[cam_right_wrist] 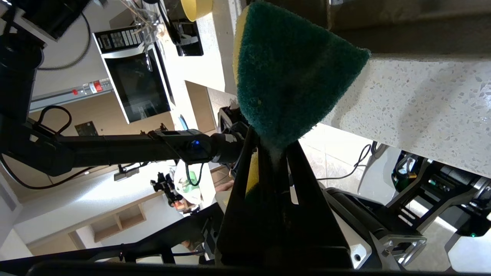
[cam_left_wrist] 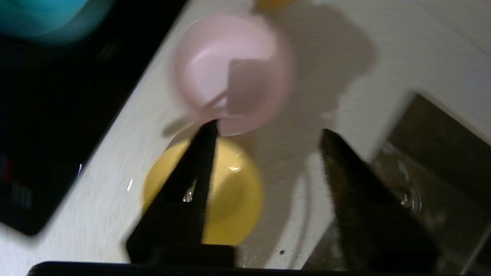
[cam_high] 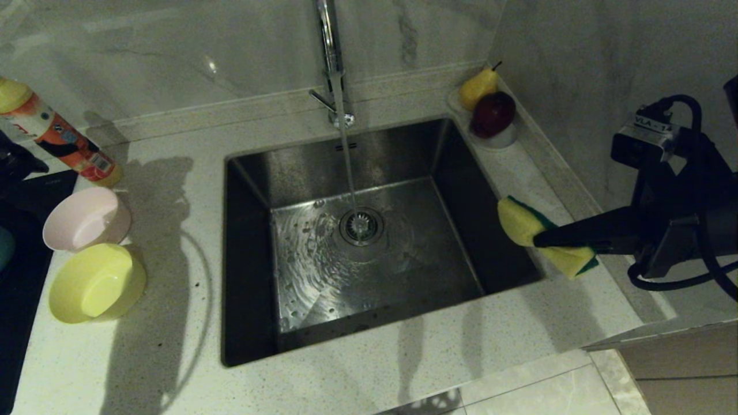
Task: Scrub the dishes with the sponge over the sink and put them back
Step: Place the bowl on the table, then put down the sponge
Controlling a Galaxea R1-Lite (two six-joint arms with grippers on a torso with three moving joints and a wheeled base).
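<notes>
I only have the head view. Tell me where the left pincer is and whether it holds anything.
Observer: The left pincer is open and empty, above the counter next to the yellow bowl and pink bowl.
Operator: Find the third bowl.
Observer: A blue bowl sits on the black cooktop, apart from the pink one.
Operator: Check the right grip.
Observer: The right pincer is shut on the sponge, with the green scouring face toward its wrist camera.
</notes>
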